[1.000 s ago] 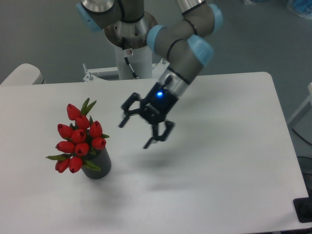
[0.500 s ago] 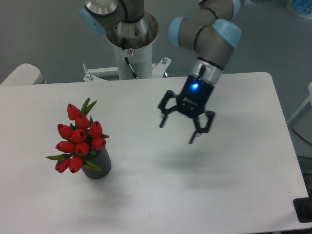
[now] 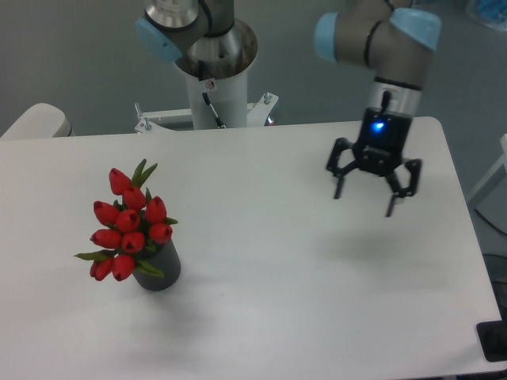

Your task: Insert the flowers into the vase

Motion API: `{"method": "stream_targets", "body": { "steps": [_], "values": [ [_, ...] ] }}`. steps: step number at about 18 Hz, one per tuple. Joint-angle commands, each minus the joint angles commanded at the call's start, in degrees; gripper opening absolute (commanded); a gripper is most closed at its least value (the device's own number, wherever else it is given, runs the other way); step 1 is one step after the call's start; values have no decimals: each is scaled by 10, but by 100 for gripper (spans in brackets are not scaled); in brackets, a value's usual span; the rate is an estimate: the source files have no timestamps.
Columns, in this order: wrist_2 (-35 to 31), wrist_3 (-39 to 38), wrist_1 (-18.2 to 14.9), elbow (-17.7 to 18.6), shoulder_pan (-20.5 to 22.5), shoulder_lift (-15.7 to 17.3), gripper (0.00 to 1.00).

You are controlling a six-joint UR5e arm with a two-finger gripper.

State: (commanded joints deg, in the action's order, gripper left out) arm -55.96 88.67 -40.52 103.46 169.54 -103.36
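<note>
The flowers, a bunch of red tulip buds with green leaves, stand in the vase, a small dark grey cylinder at the left of the white table. The buds lean over the vase's left side and hide its mouth. My gripper hangs above the right part of the table, far from the vase. Its fingers are spread wide and hold nothing. A blue light glows on its wrist.
The arm's white base column stands behind the table's far edge. A pale rounded object shows at the far left. A dark object sits by the table's near right corner.
My gripper has swung to the right across the table, away from the vase, staying open. The flowers and vase have not moved.
</note>
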Motion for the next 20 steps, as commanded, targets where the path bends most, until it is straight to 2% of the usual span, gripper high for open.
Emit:
{"method": "stream_targets", "body": {
  "steps": [2,6,11,16,18,20],
  "values": [
    [-40,6,-3,-12,-3,1,100],
    [-107,7,-38,-44,-19,2,100],
    [-186,7,-148,-112,-62,2,100],
    [-308,7,-219,-181,-137,-17,100],
    [-320,6,-251,-220,-151,-29,100],
    [-320,0,-265,-250,-154,-38,100]
  ]
}}
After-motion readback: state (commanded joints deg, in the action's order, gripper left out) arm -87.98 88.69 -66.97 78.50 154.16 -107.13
